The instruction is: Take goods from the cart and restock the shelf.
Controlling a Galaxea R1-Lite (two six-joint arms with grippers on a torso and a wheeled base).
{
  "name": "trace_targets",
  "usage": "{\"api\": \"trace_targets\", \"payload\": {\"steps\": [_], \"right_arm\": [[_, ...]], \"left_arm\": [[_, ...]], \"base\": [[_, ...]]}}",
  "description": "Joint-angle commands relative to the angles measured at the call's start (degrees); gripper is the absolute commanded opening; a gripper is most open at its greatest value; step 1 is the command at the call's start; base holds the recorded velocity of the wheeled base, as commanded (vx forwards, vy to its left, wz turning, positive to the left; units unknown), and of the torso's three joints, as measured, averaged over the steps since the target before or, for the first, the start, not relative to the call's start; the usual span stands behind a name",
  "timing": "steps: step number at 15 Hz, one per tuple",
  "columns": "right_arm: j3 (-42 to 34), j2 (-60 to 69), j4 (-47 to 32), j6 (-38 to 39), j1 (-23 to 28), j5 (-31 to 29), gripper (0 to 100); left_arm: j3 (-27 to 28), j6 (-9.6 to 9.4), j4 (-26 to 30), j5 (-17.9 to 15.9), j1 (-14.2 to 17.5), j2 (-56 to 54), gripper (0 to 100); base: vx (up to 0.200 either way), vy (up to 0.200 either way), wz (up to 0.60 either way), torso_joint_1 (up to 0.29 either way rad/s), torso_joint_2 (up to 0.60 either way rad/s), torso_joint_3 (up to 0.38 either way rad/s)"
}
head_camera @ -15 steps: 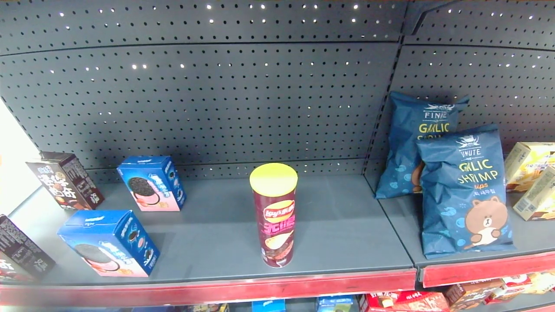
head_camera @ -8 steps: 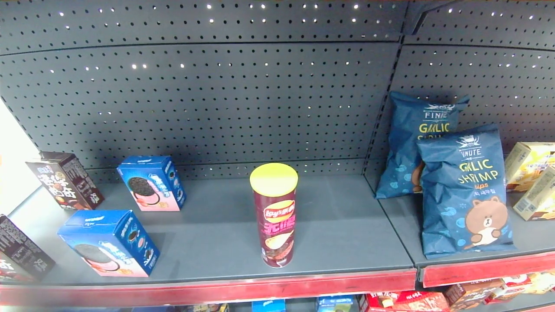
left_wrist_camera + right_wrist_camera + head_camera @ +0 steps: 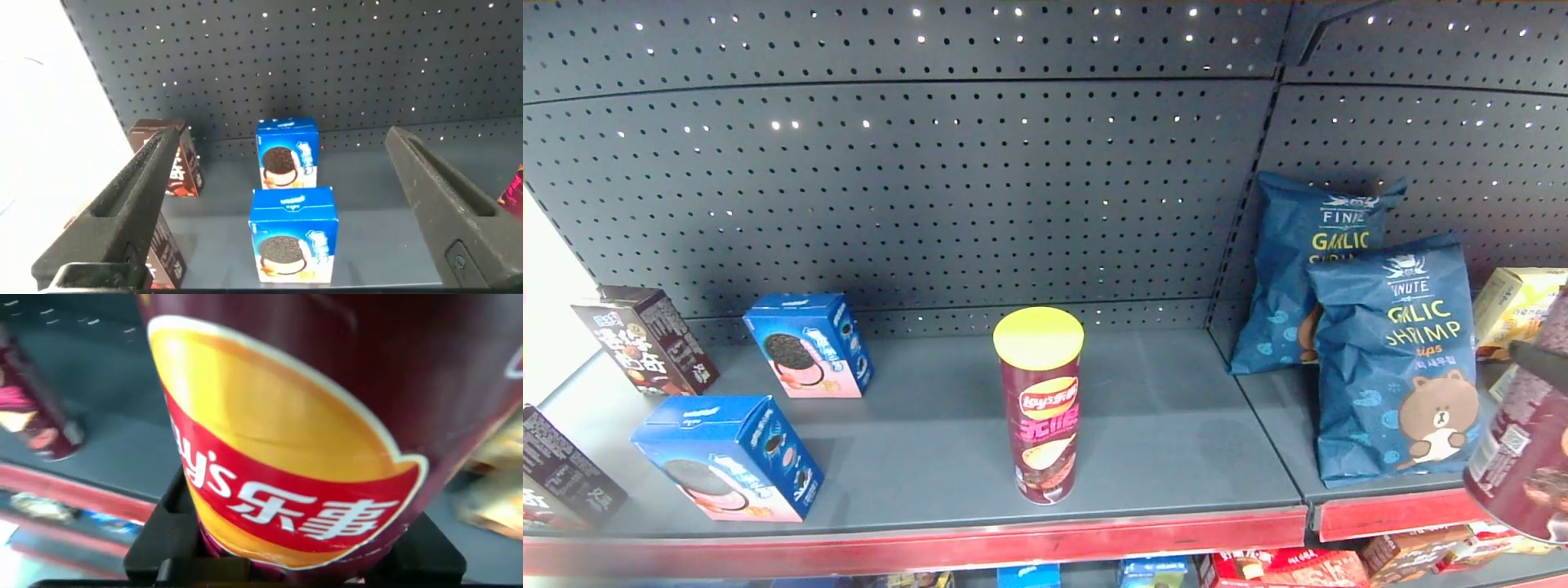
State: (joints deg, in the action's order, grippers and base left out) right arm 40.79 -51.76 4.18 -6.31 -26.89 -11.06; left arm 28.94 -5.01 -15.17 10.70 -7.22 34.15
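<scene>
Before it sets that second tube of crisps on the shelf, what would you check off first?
1. Grip: the held can is clamped in the right claw. Ok.
2. Landing spot: the shelf has bare space to the right of the standing can. Ok.
3. Standing can upright, yellow lid on. Ok.
4. Gap between the held can and the chip bags: they overlap in the head view. Cannot tell.
5. Left claw open, empty, and over by the cookie boxes, away from the spot. Ok.
</scene>
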Motion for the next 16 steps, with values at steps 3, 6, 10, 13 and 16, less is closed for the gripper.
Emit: {"api": "trace_targets", "payload": {"steps": [3,6,10,13,16], "right_arm": [[3.0,-13.7,4.6,0.5,-0.6,4.7,0],[6.7,-22.2,6.5,0.6,-0.9,6.2,0],[9.5,-31.2,15.2,0.4,-3.5,11.4,0],[11.9,-42.8,26.4,-0.5,-3.9,13.3,0],[15.7,-53.4,35.8,-4.1,-2.5,13.7,0]], "left_arm": [[-0.3,0.09,0.0,0.0,0.0,0.4,100],[-0.5,0.00,0.0,-0.1,-0.1,0.7,100],[0.4,-0.18,-0.1,-0.2,-0.1,1.1,100],[0.9,-0.18,-0.1,-0.1,0.0,1.3,100],[-0.5,-0.18,-0.1,0.0,0.0,1.6,100]], "base": [[0.000,0.000,0.00,0.000,0.00,0.000],[0.000,0.000,0.00,0.000,0.00,0.000],[0.000,0.000,0.00,0.000,0.00,0.000],[0.000,0.000,0.00,0.000,0.00,0.000],[0.000,0.000,0.00,0.000,0.00,0.000]]}}
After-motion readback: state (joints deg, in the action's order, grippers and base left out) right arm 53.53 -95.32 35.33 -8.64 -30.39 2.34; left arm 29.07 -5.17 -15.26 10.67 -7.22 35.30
